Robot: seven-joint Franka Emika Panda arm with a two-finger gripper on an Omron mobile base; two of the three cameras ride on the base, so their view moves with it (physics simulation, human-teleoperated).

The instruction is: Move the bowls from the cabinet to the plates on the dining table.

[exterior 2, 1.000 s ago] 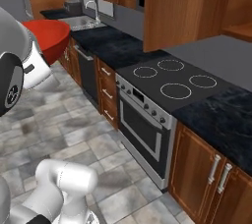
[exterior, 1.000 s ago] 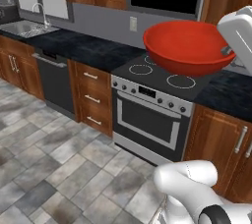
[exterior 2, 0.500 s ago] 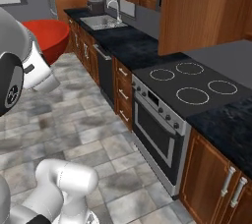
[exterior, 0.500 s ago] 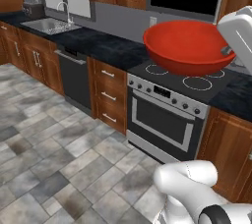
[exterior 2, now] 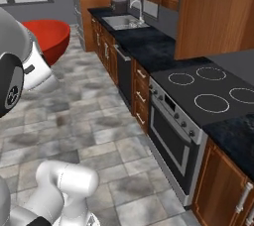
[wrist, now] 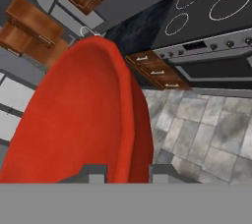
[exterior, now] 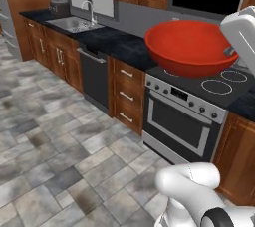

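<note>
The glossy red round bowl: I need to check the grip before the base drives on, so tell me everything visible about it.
The glossy red round bowl is wide, deep and smooth, plastic-like, plain inside and out. It is carried in the air, roughly level, ahead of the stove and above the tiled floor. The hand view shows the gripper with one finger on each side of the bowl's rim, shut on it. Nothing else touches it.

Base views flanking stove (exterior: 219, 84); hand view tilted, across the room

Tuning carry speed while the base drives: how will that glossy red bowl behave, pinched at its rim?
The glossy red round bowl looks rigid, so it should not flex. Its shiny surface suggests that it may slip. The gripper pinches only the rim, so the wide bowl probably tends to swing or tilt.
</note>
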